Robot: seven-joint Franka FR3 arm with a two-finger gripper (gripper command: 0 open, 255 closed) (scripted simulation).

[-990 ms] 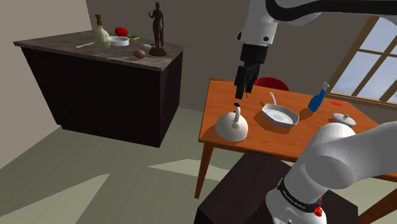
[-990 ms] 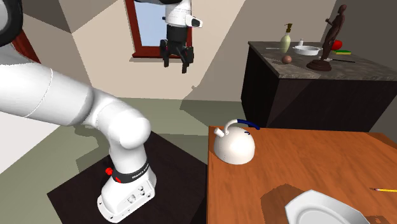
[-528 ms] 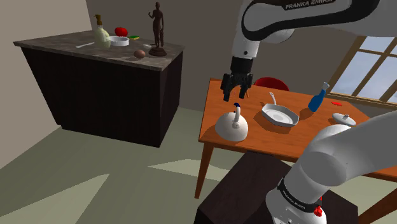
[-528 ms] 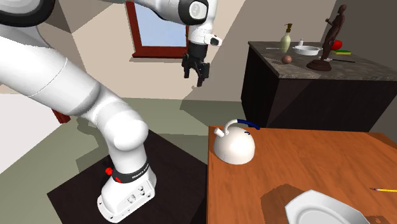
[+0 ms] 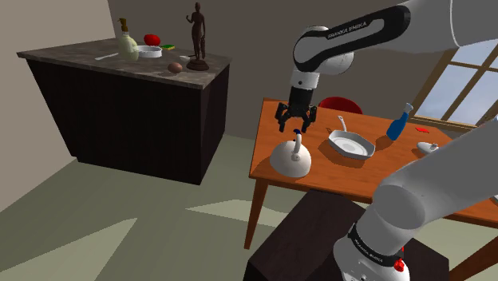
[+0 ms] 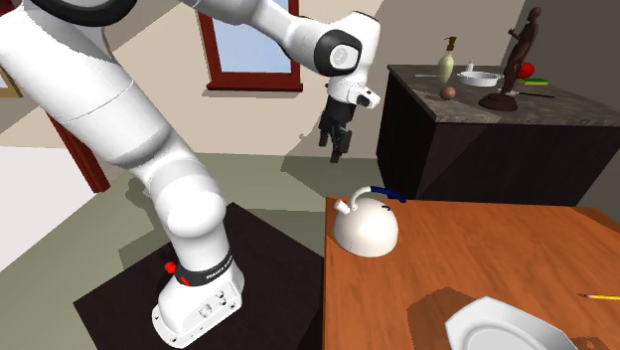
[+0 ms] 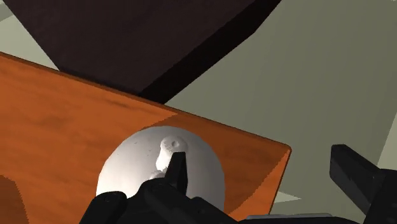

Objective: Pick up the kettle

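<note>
We are looking at a room with an olive floor (image 5: pixel 96 191), where an orange wooden table (image 5: pixel 335 174) is standing beside a dark counter (image 5: pixel 128 112) with a mottled grey top; a window (image 5: pixel 471 72) is showing behind the table at the shoulder view's right. The kettle (image 5: pixel 290 160) is sitting upright on the table, near the corner that is facing the counter, at the shoulder view's left end of the tabletop; we are noting a white domed body, a short spout and an arched handle with a blue top. A white frying pan (image 5: pixel 349 145) is lying near it toward the shoulder view's right, and a blue bottle (image 5: pixel 398 124) is showing farther along. The gripper (image 5: pixel 294 128) is hovering above the kettle with its fingers pointing down and spread wide apart, gripping nothing. In the second exterior view the gripper (image 6: pixel 332 149) is hanging clear of the kettle (image 6: pixel 364 231), higher and toward that view's left. In the wrist view the kettle (image 7: pixel 143 168) is lying beyond one finger (image 7: pixel 177 168) rather than between the two, close to the table (image 7: pixel 57 114) edge. A dark statuette (image 5: pixel 197 40) and a white bowl (image 5: pixel 148 52) are standing on the counter
</note>
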